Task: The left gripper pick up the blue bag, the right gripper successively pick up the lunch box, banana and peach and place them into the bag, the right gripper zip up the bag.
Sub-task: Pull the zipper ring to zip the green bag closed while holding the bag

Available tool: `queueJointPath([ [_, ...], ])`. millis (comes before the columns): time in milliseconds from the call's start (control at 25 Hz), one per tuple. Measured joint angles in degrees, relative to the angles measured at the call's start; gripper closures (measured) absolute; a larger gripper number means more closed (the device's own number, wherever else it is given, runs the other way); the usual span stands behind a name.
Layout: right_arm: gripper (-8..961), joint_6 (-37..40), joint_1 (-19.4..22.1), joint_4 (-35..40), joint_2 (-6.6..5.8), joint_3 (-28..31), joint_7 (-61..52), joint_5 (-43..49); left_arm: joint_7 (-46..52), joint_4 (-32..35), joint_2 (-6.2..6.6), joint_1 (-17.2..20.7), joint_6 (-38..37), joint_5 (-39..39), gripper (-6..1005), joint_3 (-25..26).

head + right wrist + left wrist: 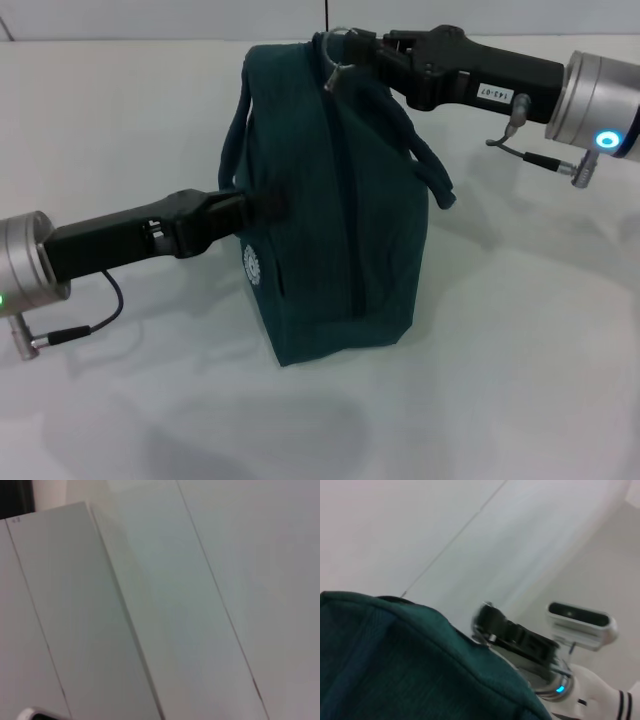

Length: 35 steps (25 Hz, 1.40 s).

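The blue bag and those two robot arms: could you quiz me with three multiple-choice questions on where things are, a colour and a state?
1. Where is the right gripper?
A. at the bag's top far end
B. under the bag
C. flat on the table

2. What colour is the round logo on the blue bag?
A. red
B. white
C. yellow

3. How is the bag's top?
A. wide open
B. closed
C. torn off

Answers: 1 A, head view shows it at the zipper ring. 2 B, white print. 3 B, no lining or contents show; the left gripper holds its side.
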<state>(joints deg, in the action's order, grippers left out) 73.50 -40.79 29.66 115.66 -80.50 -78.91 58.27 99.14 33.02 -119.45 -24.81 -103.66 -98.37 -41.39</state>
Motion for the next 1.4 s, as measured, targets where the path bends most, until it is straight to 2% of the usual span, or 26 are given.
queueJointPath([
  [160,949,-2.07,-0.07,-0.04,0.01,0.72,0.15,-0.01,-1.51,-0.68,-0.01,0.37,-1.47,-0.16,922,0.0],
  [440,950,-4.5,0.24,-1.34,0.13,4.11,0.34,-0.01,-2.49,-0.68,0.16,3.29,-2.9,-0.08,916,0.08],
  [640,950,-4.56,0.58,-1.84,0.25,4.52,0.37,-0.01,-2.3,-0.69,0.93,5.68,-2.81,0.29,912,2.13],
  [960,950,-0.11,2.96,-1.67,0.21,4.05,0.42,-0.78,-2.01,-0.73,0.95,6.21,-2.34,0.23,906,6.3],
  [1080,950,1.32,4.27,-1.24,0.06,4.28,0.48,-0.91,-0.45,-0.67,1.75,5.59,-2.93,-0.12,904,6.02],
  [1320,949,2.94,5.38,-0.88,-0.04,4.47,0.55,-1.15,3.92,-0.05,3.05,4.74,-3.5,1.28,713,7.42],
  [1400,949,3.35,5.72,-0.85,-0.05,4.49,0.65,-1.27,5.51,-0.04,3.51,3.54,-2.86,1.96,620,8.07],
])
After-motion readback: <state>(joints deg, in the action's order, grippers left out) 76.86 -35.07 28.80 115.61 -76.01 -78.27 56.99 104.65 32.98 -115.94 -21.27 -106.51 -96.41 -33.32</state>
